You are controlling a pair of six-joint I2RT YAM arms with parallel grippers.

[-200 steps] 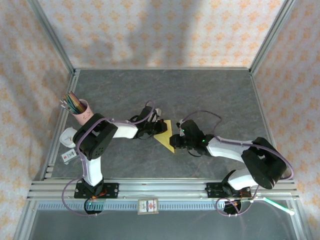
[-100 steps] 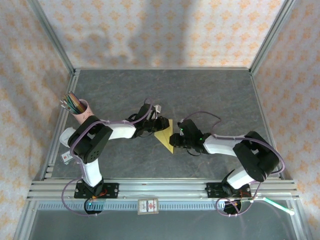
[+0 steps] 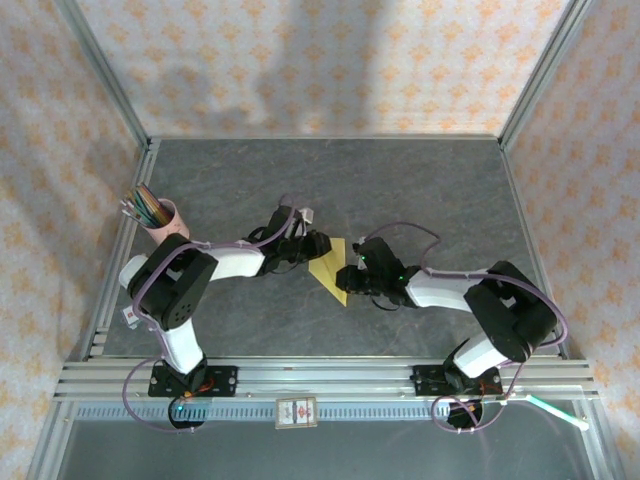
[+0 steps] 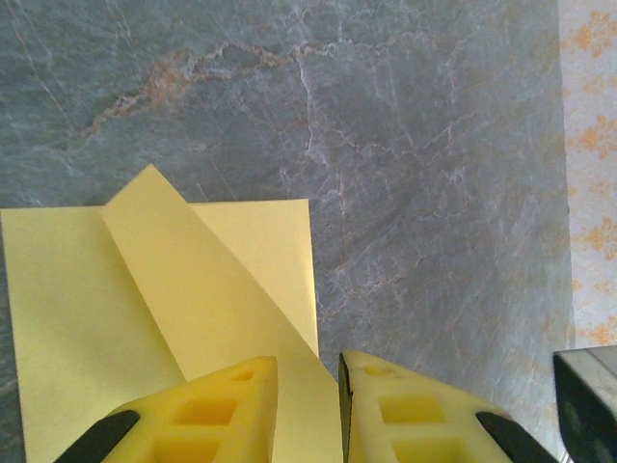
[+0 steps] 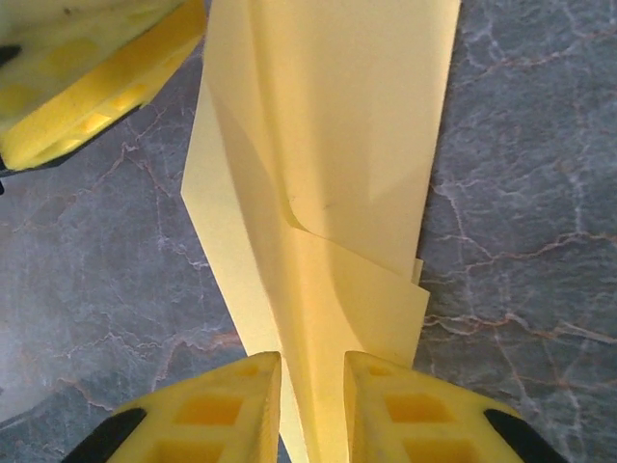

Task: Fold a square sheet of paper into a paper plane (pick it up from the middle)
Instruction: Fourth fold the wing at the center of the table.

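The left elbow (image 3: 172,288) has swung left over 1 s. The left gripper (image 3: 318,243) is lifted part open off the folded paper (image 3: 330,268) at centre, and the right gripper is closing over it. A pencil cup (image 3: 160,218) stands well left; bare table (image 3: 420,190) lies far and right.

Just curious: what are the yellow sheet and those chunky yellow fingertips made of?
The sheet looks like thin matte paper: it holds sharp creases and folded flaps. The fingertips seem moulded foam or rubbery plastic, with square pockets; unclear which.
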